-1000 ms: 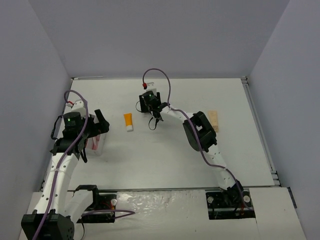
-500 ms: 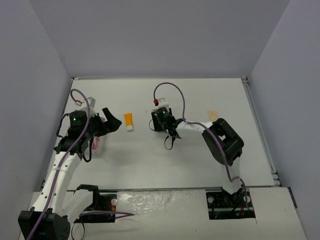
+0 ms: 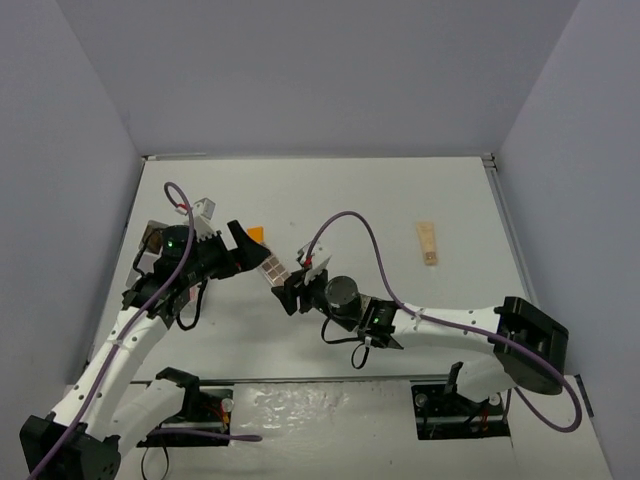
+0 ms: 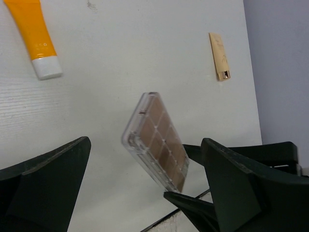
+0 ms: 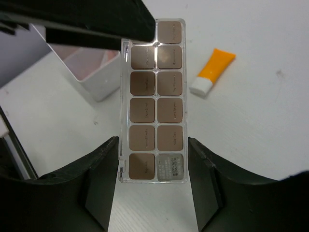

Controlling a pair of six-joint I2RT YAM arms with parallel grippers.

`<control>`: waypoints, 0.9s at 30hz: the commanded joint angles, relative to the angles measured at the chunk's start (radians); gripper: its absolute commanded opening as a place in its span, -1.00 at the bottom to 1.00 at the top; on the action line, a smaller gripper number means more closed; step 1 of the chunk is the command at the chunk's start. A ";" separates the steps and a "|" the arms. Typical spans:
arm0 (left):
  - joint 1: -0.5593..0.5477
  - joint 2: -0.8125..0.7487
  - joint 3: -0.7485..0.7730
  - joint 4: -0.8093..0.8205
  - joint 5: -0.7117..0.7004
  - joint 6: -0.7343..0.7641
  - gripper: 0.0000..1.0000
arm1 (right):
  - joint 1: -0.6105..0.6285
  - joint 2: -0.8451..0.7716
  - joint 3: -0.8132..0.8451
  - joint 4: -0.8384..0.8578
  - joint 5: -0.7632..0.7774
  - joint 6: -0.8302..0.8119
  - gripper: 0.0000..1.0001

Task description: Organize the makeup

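Right gripper (image 5: 152,151): jaws about half closed, clamped across the short end of the eyeshadow palette (image 5: 153,87). I have it by the label end, one finger (image 5: 103,166) on each long edge. The palette is a clear case with two rows of brown pans. It's off the table (image 3: 400,200) and tilted in the left wrist view, with its free end pointing at the left arm.

Left gripper (image 3: 246,250): jaws spread as wide as they go, holding nothing. From its wrist camera the palette hangs in the gap between its two fingers (image 4: 53,179), with space on both sides and no contact visible.

From above, both grippers meet left of centre over the table, with the palette between them.

The orange tube (image 4: 37,38) with the white cap lies flat on the table beyond the palette, partly hidden under the left gripper from above. The white box (image 5: 96,77) stands to the left of it, and I can't read what's inside. The beige tube (image 3: 427,243) lies well apart, on the right side of the table.
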 commanded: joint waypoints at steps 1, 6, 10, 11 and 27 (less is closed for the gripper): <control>-0.014 -0.050 0.068 -0.002 -0.035 -0.035 0.94 | 0.024 -0.109 -0.014 0.174 0.025 -0.015 -1.00; -0.029 -0.069 0.069 0.015 -0.011 -0.069 0.86 | 0.035 -0.145 -0.028 0.201 0.010 -0.009 -1.00; -0.048 -0.071 0.058 0.066 0.022 -0.114 0.63 | 0.041 -0.159 -0.032 0.206 0.008 -0.009 -1.00; -0.056 -0.072 0.050 0.090 0.026 -0.121 0.56 | 0.042 -0.163 -0.033 0.206 0.006 -0.009 -1.00; -0.090 -0.087 0.003 0.205 0.020 -0.153 -1.00 | 0.042 -0.164 -0.060 0.206 0.014 -0.013 -0.12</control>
